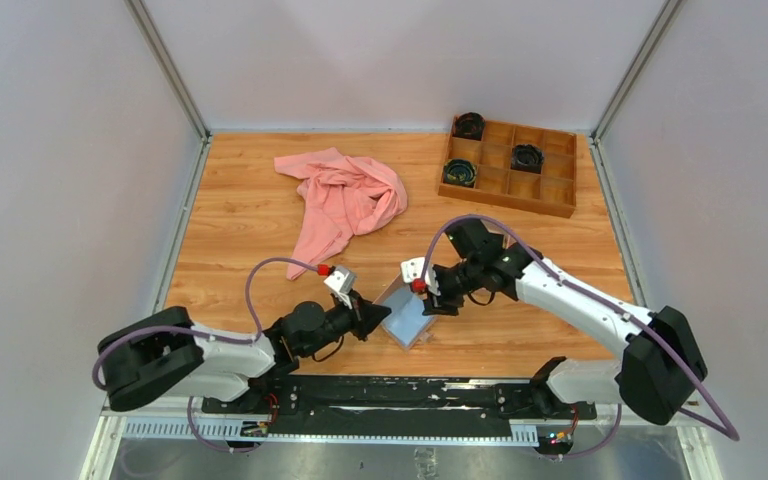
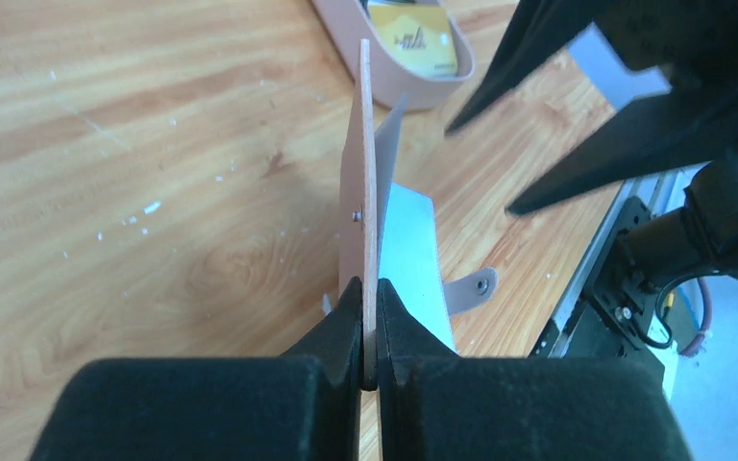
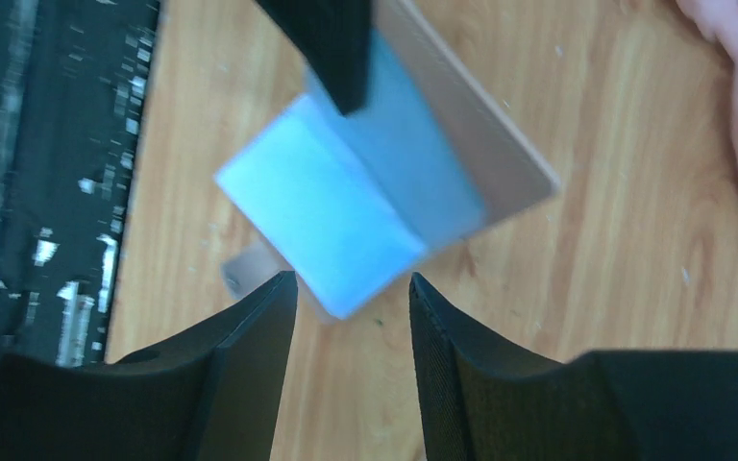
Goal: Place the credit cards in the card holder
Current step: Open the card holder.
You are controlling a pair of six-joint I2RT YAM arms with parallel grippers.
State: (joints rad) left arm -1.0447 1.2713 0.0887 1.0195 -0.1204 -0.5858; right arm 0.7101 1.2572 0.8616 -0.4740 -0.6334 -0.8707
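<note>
One thin tan card holder, smooth and leather-like, opened on pale blue pockets, small metal stud on flap, at near middle of wood-grain table. Pinched at left edge by clenched left gripper; right gripper half open just over blue pocket. Farther off, yellow card in oval beige tray, print unreadable.

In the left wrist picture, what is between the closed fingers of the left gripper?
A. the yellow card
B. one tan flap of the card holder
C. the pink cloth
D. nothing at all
B: the left gripper is shut on the thin tan flap of the card holder, which stands on edge, with its light blue inside open to the right.
</note>
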